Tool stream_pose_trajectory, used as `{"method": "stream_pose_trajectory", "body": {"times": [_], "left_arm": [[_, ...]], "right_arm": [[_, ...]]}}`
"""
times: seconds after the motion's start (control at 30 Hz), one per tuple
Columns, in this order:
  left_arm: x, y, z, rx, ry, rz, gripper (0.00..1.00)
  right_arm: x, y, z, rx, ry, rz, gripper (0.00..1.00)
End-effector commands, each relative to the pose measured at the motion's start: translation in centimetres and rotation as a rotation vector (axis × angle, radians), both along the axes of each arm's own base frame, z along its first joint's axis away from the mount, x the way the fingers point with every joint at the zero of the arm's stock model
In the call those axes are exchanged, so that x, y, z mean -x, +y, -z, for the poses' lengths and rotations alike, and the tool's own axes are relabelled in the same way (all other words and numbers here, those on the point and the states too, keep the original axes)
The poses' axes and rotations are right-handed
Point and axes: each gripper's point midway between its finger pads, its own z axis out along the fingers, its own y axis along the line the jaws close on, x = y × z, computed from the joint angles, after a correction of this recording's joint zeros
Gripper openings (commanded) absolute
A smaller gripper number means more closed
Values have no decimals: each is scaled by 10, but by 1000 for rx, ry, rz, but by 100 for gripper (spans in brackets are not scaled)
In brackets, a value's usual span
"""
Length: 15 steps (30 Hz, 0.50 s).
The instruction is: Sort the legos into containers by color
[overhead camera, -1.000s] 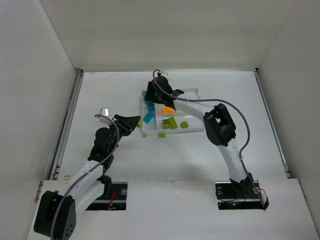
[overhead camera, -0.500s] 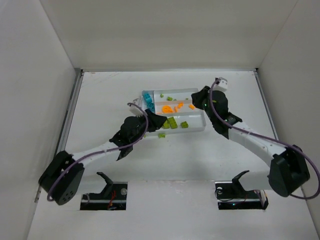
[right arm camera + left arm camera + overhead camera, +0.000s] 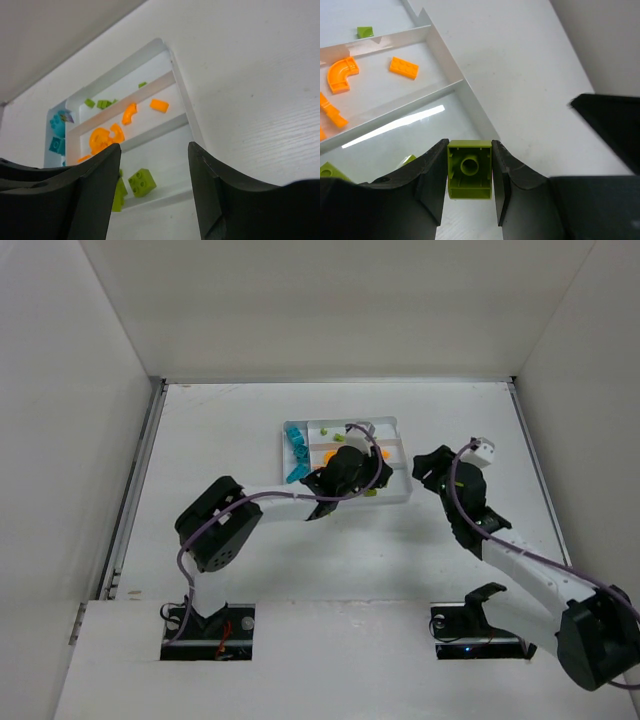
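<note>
White table (image 3: 330, 560), plain white walls (image 3: 330, 300) on three sides; metal rail (image 3: 133, 490) along left edge, probably.

A white desk (image 3: 230, 430) spreads across the scene; in the right wrist view its paint shows a faint grain. Plain white walls box it in – a back wall (image 3: 330, 300), a left wall (image 3: 60, 440) and a right wall (image 3: 600, 390). A grey metal rail (image 3: 133, 490) runs along the desk's left edge, and a second rail (image 3: 541, 480) along its right. At the near edge lies a white board (image 3: 340, 660) with two dark rectangular openings – a left cut-out (image 3: 243, 632) and a right cut-out (image 3: 520, 645).
</note>
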Motion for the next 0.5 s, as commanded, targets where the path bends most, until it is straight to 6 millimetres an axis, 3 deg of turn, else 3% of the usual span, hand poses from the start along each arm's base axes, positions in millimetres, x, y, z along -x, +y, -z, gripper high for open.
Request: {"method": "stream_pose_trajectory", "body": {"times": [0.0, 0.2, 0.3, 0.47], "left_arm": [[-12, -13, -10, -83, -88, -8, 15], [-23, -29, 8, -170, -95, -11, 20], [-24, -37, 11, -195, -102, 1, 31], [-25, -32, -7, -179, -129, -15, 44]], "right_arm": [[0, -16, -36, -70, -124, 50, 62], [2, -20, -40, -113, -135, 36, 62], [3, -16, -42, -122, -142, 21, 62], [1, -15, -42, -119, -139, 16, 63]]}}
